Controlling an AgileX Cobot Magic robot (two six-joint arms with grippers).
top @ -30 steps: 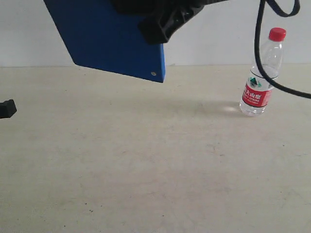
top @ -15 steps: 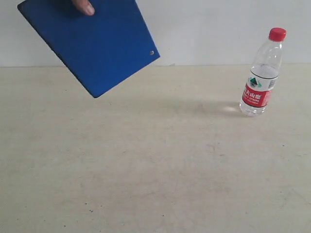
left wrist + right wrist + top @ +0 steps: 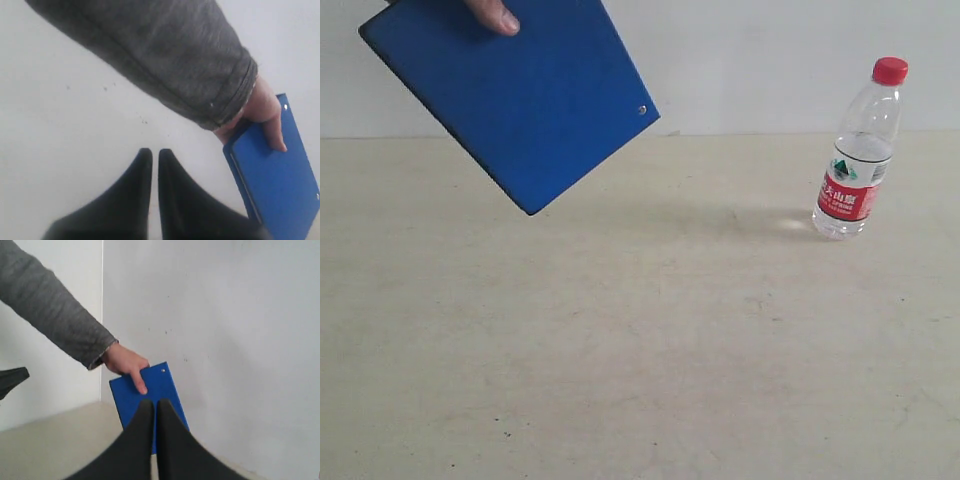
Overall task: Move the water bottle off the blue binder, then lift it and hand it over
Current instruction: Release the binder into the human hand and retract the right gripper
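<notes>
Blue binder (image 3: 515,100) slightly lower; hand (image 3: 492,14) atop

The exterior camera sits low, close over the pale beige tabletop (image 3: 640,360), and faces across it to a plain white wall (image 3: 780,70). It alone takes in the small clear plastic water bottle with a red cap (image 3: 858,150). Each wrist camera looks out along its own black fingers, past the left gripper (image 3: 154,152) and the right gripper (image 3: 154,402). All three views share the flat bright blue binder (image 3: 520,100) and the person's hand (image 3: 492,14) holding it, seen closest from the left wrist.
</notes>
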